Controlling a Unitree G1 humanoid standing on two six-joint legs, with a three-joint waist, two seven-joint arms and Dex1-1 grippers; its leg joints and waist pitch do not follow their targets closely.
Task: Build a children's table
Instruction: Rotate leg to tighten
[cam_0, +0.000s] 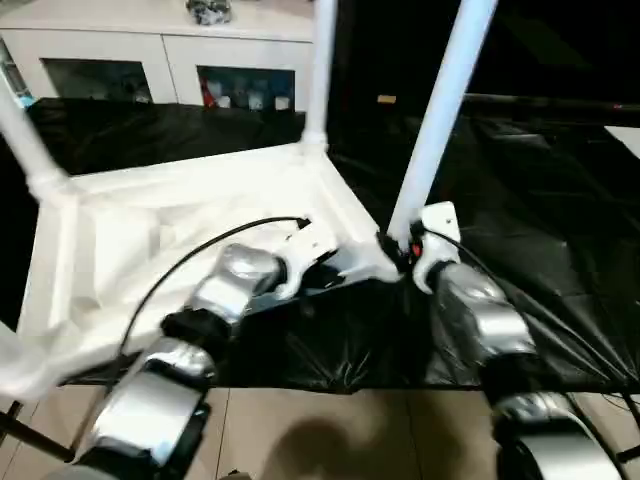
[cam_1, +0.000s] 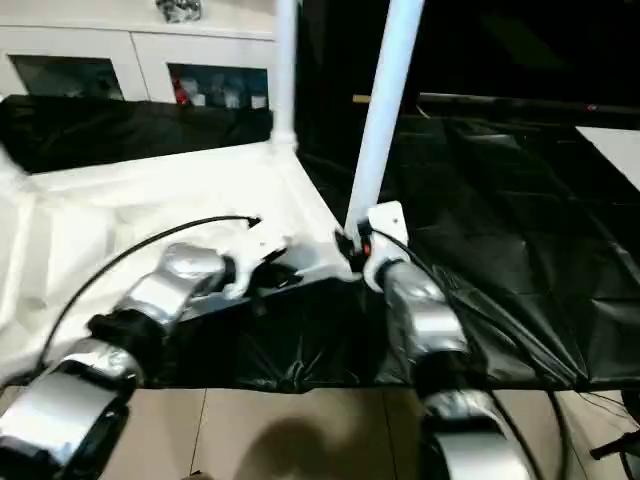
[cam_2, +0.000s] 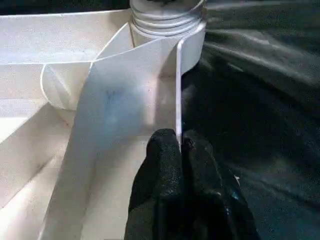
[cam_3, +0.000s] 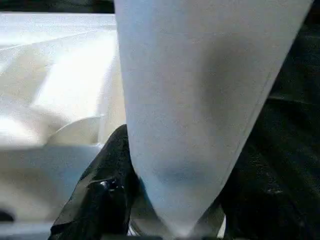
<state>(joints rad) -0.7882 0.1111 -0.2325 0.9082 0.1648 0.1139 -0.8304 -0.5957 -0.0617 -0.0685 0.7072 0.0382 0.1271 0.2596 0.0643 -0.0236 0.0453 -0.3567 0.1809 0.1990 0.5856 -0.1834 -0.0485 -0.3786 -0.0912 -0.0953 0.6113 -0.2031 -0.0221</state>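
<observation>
Both silver forearms are reaching forward and converging at the near right corner of the upturned table top (cam_0: 200, 190). Left gripper (cam_2: 179, 145) is pinching the thin edge wall of the top, fingers pressed together on it. Right gripper (cam_3: 175, 200) is clasping the base of a leg (cam_0: 440, 120), one black finger (cam_3: 107, 185) lying on each side.
</observation>
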